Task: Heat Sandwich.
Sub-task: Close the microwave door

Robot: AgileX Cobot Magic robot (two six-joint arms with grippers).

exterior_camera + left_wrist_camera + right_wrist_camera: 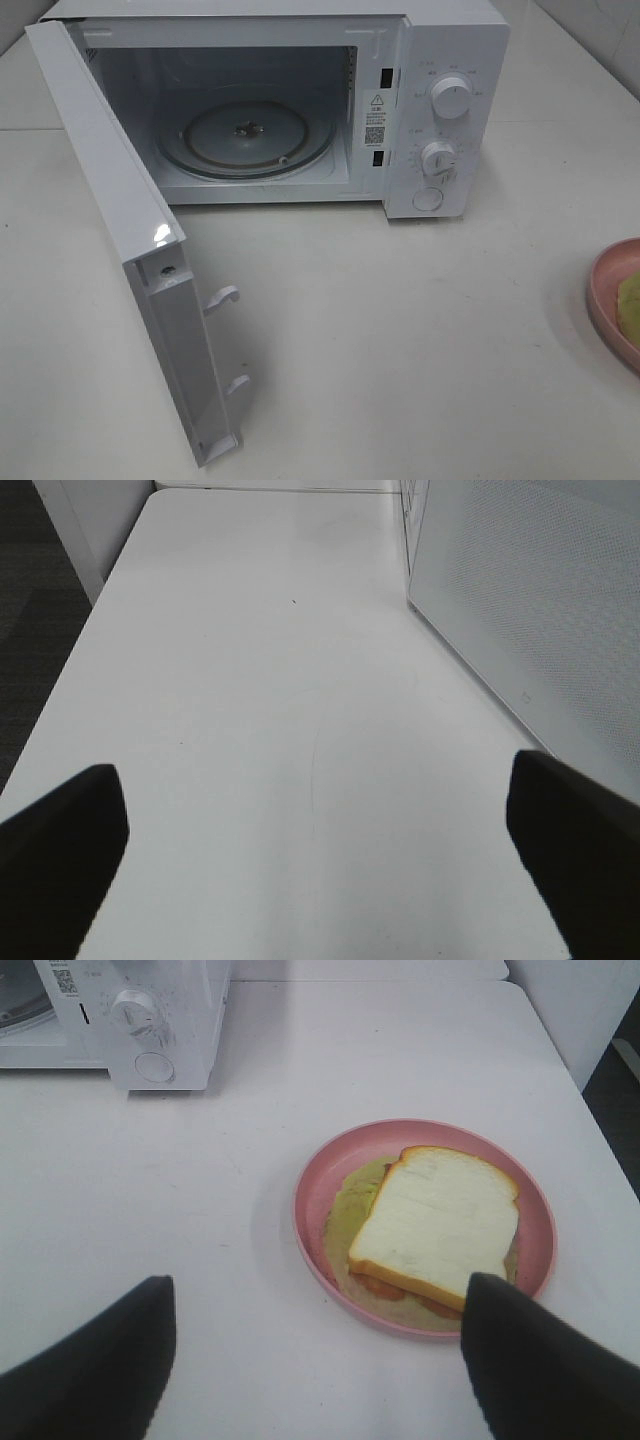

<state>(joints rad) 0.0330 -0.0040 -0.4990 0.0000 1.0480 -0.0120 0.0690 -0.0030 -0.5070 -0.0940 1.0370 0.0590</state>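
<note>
White desk carries a microwave, door swung wide, glass turntable bare; sandwich lies flat on the pink plate, long axis toward the microwave; left tool and right tool both spread apart, holding nothing.

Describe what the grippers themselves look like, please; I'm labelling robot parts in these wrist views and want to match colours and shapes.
Only fingertips show. The left gripper has two matte black fingers, broad and blunt, with rounded corners. The right gripper looks the same: two plain black fingers, wide and tapering. No cables, markings or arm links are visible, and the high view shows neither arm.
</note>
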